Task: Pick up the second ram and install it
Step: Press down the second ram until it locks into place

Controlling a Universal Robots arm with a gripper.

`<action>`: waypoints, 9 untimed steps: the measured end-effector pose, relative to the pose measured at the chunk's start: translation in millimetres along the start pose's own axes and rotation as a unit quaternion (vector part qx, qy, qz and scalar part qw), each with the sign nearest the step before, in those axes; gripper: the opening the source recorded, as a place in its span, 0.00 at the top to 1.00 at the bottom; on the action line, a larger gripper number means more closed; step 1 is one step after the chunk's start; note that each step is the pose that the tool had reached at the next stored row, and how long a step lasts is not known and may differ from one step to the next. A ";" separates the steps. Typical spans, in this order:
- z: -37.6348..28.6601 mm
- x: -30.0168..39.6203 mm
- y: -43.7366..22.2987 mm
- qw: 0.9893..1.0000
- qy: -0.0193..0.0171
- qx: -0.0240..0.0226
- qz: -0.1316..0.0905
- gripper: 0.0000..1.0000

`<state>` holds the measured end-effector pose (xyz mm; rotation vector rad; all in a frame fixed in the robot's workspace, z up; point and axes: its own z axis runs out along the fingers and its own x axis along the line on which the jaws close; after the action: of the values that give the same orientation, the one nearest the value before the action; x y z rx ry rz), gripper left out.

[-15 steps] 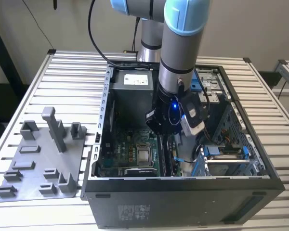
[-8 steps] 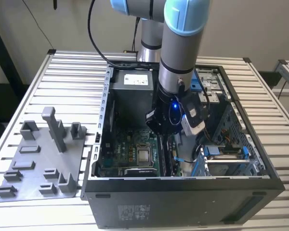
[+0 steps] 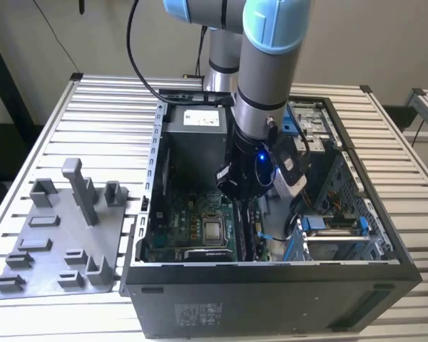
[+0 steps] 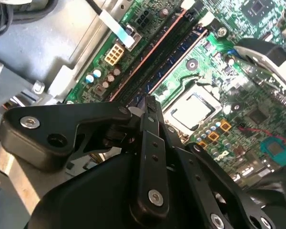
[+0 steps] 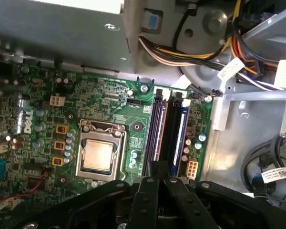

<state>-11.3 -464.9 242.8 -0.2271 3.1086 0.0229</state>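
inside the open computer case [image 3: 271,292] on the slatted table [image 3: 100,121], my arm reaches straight down and the end effector [image 3: 244,203] sits low over the motherboard [image 3: 189,224].

end effector state: in both wrist views the two fingers [image 5: 145,191] are drawn together to a narrow tip, end effector [image 5: 157,166] [image 4: 150,101] clenched. can't tell whether a thin board is pinched between the pads or they're simply closed on themselves.

position: the tip is right over the near end of the long black memory slots [image 5: 167,129] [image 4: 157,57], which run side by side next to the cpu socket [image 5: 97,155] [image 4: 193,107]. the tip lines up with the slot nearer the socket, not the blue-lined one farther from it. touching or just above, can't say.

the second ram: i can't pick it out for certain. a thin reddish-brown edge [image 4: 152,50] runs the length of the slot under my tip and could be a stick seated edge-on, but from this angle i can't tell that apart from the slot itself.

other bits: the grey plastic tray [image 3: 57,242] with its upright blocks lies on the table at the exterior view's left, just beside the case and well apart from the end effector. bundled yellow, orange and black cables [image 5: 181,52] cross the metal chassis beyond the far end of the slots. the silver socket cover is latched down flat.
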 end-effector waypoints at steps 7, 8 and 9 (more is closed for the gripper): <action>0.0 0.1 0.0 0.998 0.001 -0.002 -0.060 0.89; 0.0 0.1 0.0 0.998 0.001 -0.002 -0.068 0.89; 0.0 0.1 0.0 0.997 0.001 -0.002 -0.076 0.89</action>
<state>-11.4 -464.9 242.8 -0.4633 3.0834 0.0260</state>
